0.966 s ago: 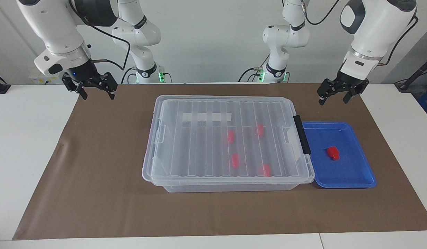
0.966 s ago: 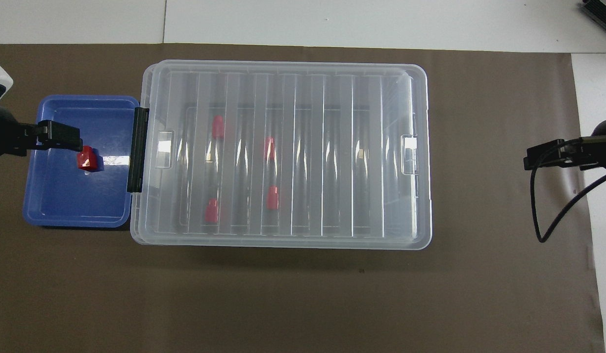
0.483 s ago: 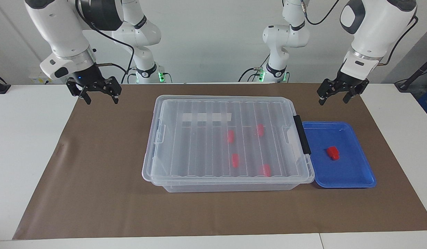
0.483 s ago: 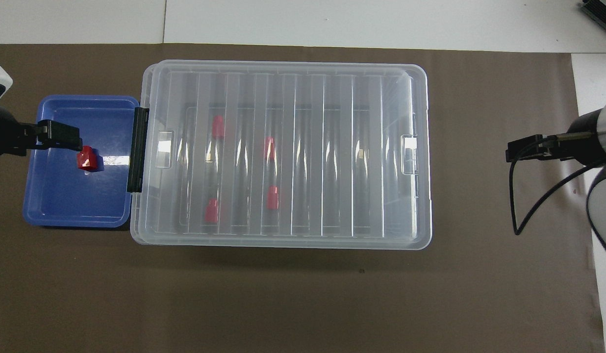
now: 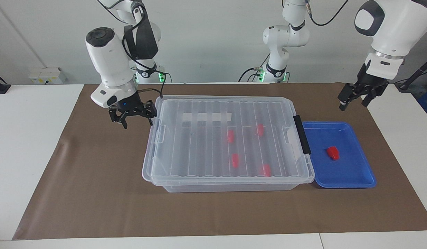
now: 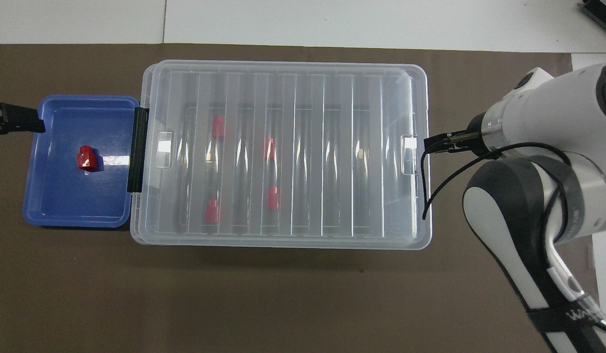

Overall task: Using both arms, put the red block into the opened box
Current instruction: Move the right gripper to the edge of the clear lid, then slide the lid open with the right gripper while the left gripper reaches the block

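Lid on, block in tray: watch how your right arm takes the box's end.

Your right gripper [image 5: 132, 117], fingers spread and empty, hangs just beside the large clear plastic box [image 5: 227, 141] at its right-arm end, near the lid's end tab; if it bites only the thin lip, the ribbed see-through lid [image 5: 230, 114] may flex and slip free, or the whole box may slide into the shallow blue plastic tray [image 5: 355, 176] that touches its black-handled end. The small bright-red plastic block [image 5: 332, 153] lies in the middle of that tray, untouched. Your left gripper [image 5: 355, 98], fingers also parted and empty, hovers over the brown mat [image 5: 96, 193] near the tray's robot-side corner. Four red blocks [image 5: 235, 160] already sit under the lid.
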Available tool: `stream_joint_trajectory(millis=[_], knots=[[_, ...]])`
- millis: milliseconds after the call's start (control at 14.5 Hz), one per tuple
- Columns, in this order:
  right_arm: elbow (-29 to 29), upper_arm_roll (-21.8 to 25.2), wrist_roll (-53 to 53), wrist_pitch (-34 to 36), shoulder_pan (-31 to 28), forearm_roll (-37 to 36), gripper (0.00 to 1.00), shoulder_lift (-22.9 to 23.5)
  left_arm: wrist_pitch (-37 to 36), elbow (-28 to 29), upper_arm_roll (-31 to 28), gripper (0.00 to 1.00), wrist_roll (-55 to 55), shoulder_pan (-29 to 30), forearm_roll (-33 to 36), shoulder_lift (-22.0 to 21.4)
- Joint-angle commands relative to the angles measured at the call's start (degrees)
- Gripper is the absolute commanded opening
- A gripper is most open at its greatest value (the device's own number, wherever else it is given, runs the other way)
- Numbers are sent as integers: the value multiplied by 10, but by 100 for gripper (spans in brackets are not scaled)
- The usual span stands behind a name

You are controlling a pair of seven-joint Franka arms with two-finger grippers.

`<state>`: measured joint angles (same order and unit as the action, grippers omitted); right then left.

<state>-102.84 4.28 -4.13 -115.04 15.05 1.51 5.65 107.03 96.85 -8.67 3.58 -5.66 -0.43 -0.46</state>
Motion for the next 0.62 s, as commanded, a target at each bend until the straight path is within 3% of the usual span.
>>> stream_joint_trajectory(millis=[0,276,552], knots=[[-17,-1,-5,-29,2,15,100,13,83,64,6,100,-18,6,3,-2],[-37,0,-7,-46,2,5,100,19,207,131,6,100,-24,25,3,37],[-37,1,-10,-46,-4,-38,100,24,290,129,7,100,-132,82,3,115]])
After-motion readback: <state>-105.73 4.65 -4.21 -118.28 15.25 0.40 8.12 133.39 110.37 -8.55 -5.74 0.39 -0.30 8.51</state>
